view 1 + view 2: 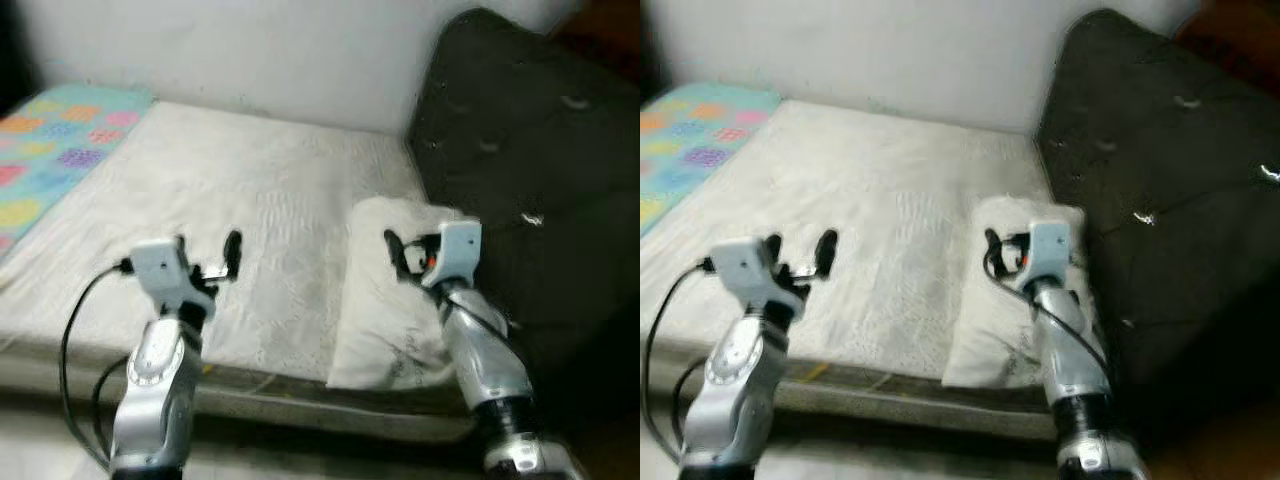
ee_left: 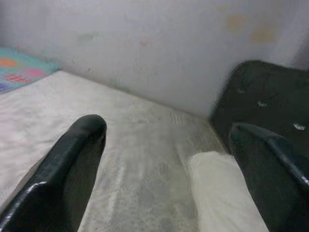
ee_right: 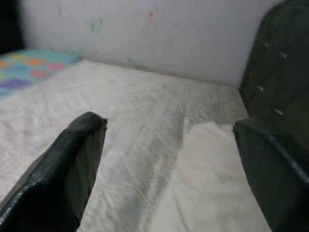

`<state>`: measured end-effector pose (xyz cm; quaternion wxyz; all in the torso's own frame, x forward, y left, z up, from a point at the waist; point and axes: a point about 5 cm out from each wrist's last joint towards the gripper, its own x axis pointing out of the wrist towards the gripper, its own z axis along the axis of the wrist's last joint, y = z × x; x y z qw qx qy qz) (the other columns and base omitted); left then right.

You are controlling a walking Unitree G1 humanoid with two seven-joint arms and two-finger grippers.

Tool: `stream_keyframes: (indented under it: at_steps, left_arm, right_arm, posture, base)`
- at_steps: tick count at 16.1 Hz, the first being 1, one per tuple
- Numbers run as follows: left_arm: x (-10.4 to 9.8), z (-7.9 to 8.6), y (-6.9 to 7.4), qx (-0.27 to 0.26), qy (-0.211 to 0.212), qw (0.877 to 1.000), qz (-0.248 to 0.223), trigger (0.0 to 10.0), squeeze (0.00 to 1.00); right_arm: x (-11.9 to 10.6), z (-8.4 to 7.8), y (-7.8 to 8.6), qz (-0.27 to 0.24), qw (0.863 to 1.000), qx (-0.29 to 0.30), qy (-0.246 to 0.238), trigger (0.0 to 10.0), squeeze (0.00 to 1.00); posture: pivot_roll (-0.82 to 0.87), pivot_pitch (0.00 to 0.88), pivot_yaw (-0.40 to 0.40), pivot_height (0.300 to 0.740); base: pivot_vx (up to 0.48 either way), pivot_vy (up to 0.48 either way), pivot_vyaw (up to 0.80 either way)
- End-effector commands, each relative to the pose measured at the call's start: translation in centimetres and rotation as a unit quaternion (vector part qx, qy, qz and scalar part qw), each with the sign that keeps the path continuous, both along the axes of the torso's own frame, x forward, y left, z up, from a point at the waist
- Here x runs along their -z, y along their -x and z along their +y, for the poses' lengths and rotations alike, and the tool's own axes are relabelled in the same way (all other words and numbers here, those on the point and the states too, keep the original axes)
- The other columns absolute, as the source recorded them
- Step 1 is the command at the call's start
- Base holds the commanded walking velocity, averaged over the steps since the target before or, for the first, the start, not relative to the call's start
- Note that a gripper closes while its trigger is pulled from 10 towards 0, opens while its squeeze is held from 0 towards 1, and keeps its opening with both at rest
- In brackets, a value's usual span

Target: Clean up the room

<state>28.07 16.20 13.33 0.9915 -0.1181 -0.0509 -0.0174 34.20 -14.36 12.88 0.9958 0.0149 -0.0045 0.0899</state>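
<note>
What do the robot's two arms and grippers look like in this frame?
Both arms are silver metal with rounded jointed segments. Each ends in a pale boxy wrist block carrying two long black fingers: left gripper, right gripper. A black cable loops beside the left arm; a small red-orange mark sits near the right wrist.

Bed (image 1: 230, 200) with white textured sheet, set against a pale wall. White pillow (image 1: 385, 300) lies on it at the right side, just beside the dark tufted headboard (image 1: 520, 150). Colourful patterned blanket (image 1: 50, 150) at far left end.
</note>
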Motion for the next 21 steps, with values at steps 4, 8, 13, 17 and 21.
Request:
stream_keyframes:
  at_steps: [4,8,13,17,21]
  left_arm:
    - [-0.38,-0.26,-0.32,0.011,-0.005,1.0,-0.007,10.0,0.0]
    - [-0.33,-0.21,-0.34,0.011,-0.008,1.0,-0.004,10.0,0.0]
    - [-0.21,-0.14,-0.43,0.004,-0.011,1.0,0.001,10.0,0.0]
    - [-0.16,-0.09,-0.58,0.0,-0.002,1.0,0.005,10.0,0.0]
    - [-0.24,-0.24,-0.61,0.005,-0.002,1.0,0.003,10.0,0.0]
  right_arm:
    - [0.23,-0.05,0.02,0.004,1.0,0.004,-0.004,10.0,0.0]
    - [0.39,-0.09,-0.02,0.006,1.0,0.008,-0.006,10.0,0.0]
    - [0.55,-0.11,-0.1,0.011,1.0,0.011,-0.011,10.0,0.0]
    - [0.66,-0.08,-0.16,0.014,1.0,0.012,-0.013,10.0,0.0]
    - [0.74,-0.09,-0.2,0.017,1.0,0.01,-0.013,10.0,0.0]
  posture:
    - [-0.03,0.0,-0.075,0.74]
    - [-0.03,0.0,-0.073,0.74]
    - [-0.03,0.0,-0.07,0.74]
    - [-0.03,0.0,-0.069,0.74]
    - [-0.03,0.0,-0.07,0.74]
  base:
    - [0.28,0.0,0.0]
    - [0.21,0.0,0.0]
    - [0.0,0.0,0.0]
    - [0.0,0.0,0.0]
    - [0.0,0.378,0.0]
